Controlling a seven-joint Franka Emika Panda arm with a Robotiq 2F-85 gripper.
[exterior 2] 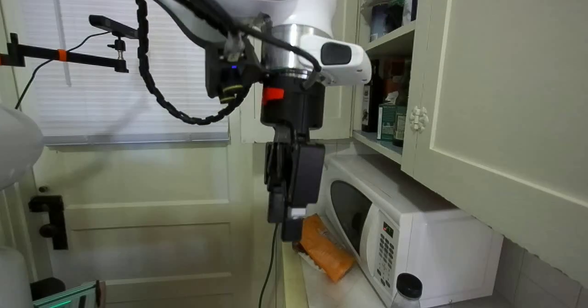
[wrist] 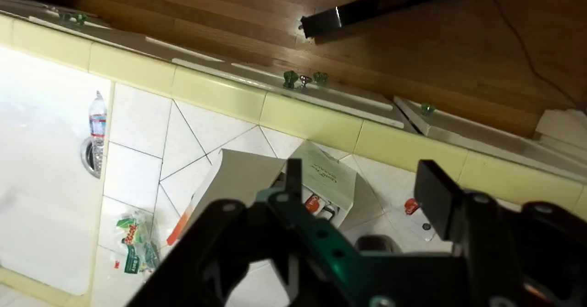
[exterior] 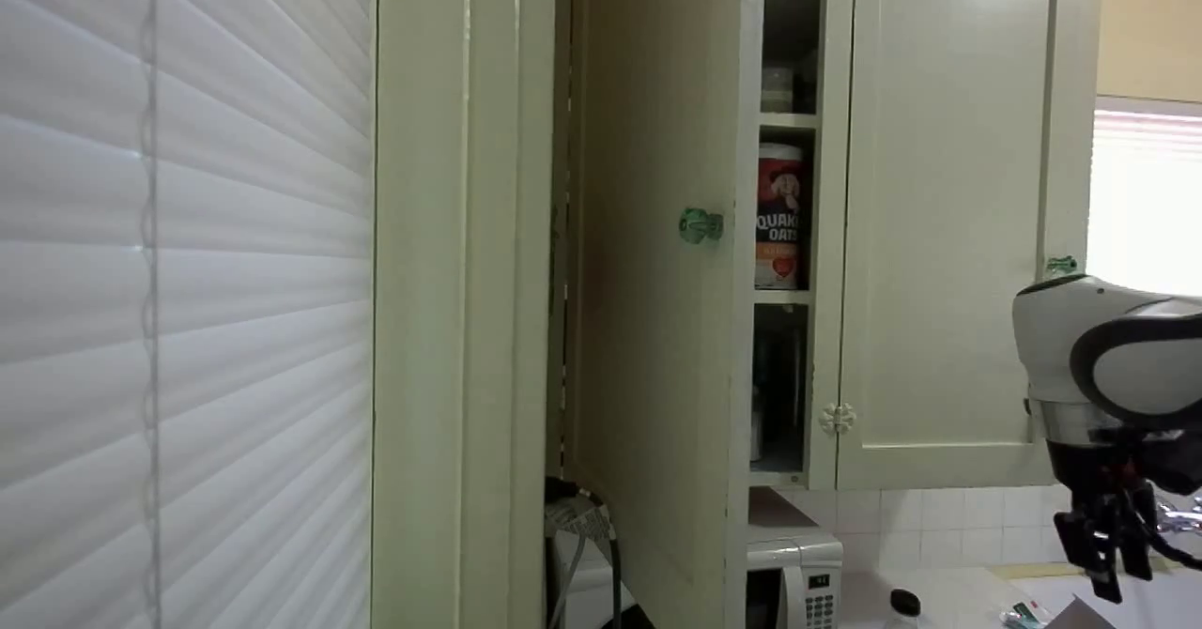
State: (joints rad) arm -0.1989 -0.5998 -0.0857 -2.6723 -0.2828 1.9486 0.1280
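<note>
Open box (wrist: pixel 250 172) sitting below the hand (wrist: pixel 360 178), off to one side

OK, going left to right in the wrist view: the sink (wrist: pixel 41 160) is holding a water bottle (wrist: pixel 97 135) that's lying on its side. Next, a clear plastic packet (wrist: pixel 132 245) is lying on the tiled table (wrist: pixel 133 172). Then comes the box, sitting on the table with its flaps spreading wide. It's lying mostly left of the gap between the fingers (wrist: pixel 293 178), with one flap reaching under that gap. Can't tell its long axis, since the hand is covering the lower part. Some red-and-white stuff (wrist: pixel 315 204) is showing inside. The fingers are standing well apart and gripping nothing.

In an exterior view, a cupboard (exterior: pixel 834 235) is holding an oats canister (exterior: pixel 779 221), and over at the far right the hand is hanging above what's looking like the box's corner.
</note>
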